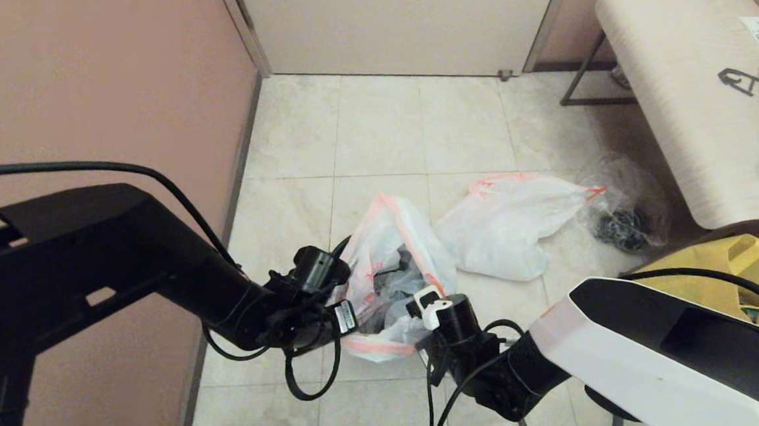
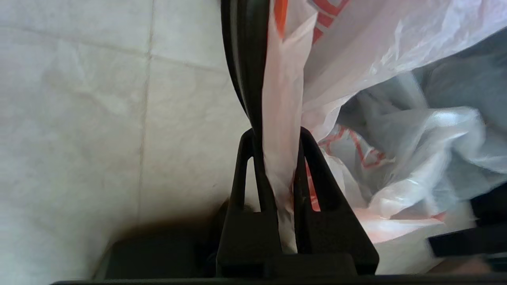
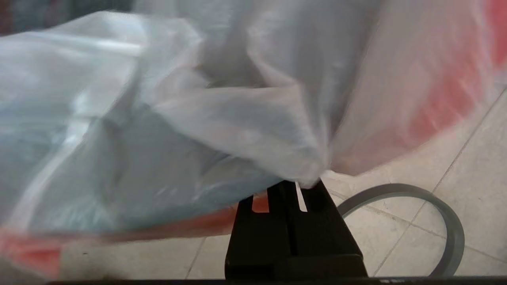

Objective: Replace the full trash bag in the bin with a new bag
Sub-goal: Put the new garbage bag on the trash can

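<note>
Both arms fill the foreground of the head view and reach toward the new bag (image 1: 386,266), which stands open-mouthed on the tiled floor (image 1: 385,128) and serves as the landmark for everything else. On the near-left side of that bag, the left gripper (image 2: 277,158) is clenched on a gathered fold of its white film, just below the orange-red rim; the black edge of the bin (image 2: 245,59) rises right beside the pinched plastic. On the near-right side of the bag, the right gripper (image 3: 303,186) is clamped on another bunch of the same film, its jaws pressed together around the crumpled tip. A grey ring (image 3: 420,213) lies on the tiles just beside this gripper, on the side away from the bag. Inside the bag's mouth, dark shapes show through the thin plastic, and red print marks its left wall. Just beyond the bag, to its right, the full trash bag (image 1: 510,224) lies slumped on the floor, mostly plain white with an orange-red rim. Farther right of it sits a clear bag with black cords (image 1: 623,215), near the edge of a pale table (image 1: 677,93). A yellow tote (image 1: 738,268) lies nearer, well to the right of the landmark bag.
</note>
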{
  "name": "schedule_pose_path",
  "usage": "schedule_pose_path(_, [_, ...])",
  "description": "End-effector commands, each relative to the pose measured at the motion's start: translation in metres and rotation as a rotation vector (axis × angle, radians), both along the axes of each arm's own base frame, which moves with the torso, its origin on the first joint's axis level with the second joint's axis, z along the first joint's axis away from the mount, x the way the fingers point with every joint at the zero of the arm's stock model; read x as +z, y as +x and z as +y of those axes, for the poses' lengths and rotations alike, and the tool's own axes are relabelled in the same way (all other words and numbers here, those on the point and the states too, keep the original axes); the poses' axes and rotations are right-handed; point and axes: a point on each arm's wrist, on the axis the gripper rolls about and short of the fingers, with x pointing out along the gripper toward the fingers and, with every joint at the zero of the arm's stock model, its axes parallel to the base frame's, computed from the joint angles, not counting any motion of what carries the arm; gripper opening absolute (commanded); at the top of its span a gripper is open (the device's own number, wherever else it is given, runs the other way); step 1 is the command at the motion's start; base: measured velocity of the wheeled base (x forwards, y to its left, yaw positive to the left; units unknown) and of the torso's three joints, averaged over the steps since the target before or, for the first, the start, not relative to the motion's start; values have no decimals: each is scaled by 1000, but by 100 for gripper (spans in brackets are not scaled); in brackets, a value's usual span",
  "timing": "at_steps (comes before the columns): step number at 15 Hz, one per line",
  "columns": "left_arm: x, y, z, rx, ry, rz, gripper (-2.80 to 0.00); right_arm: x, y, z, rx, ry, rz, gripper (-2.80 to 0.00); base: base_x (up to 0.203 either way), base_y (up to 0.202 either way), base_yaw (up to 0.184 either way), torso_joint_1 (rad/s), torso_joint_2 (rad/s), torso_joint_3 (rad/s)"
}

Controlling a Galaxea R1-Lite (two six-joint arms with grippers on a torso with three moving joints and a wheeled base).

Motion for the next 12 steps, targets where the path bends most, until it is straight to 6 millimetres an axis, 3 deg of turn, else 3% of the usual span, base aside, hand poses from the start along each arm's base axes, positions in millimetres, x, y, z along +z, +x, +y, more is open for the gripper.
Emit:
schedule_pose_path(1, [-2, -3, 3, 6, 6, 11, -280, -4, 1, 0, -4, -4, 1, -280, 0, 0, 0, 0, 0, 0])
schedule_pose_path(5, [-13, 0, 2, 38, 48, 6, -280, -5, 2, -1, -4, -8, 2, -280, 0, 0, 0, 0, 0, 0])
schedule_pose_path(6, [-16, 2, 2, 40, 48, 4, 0, -6, 2, -1, -4, -9, 3, -280, 0, 0, 0, 0, 0, 0])
schedule_pose_path(12, [-1, -14, 3, 22, 36, -13, 0, -12, 3, -1, -5, -18, 12, -280, 0, 0, 0, 0, 0, 0])
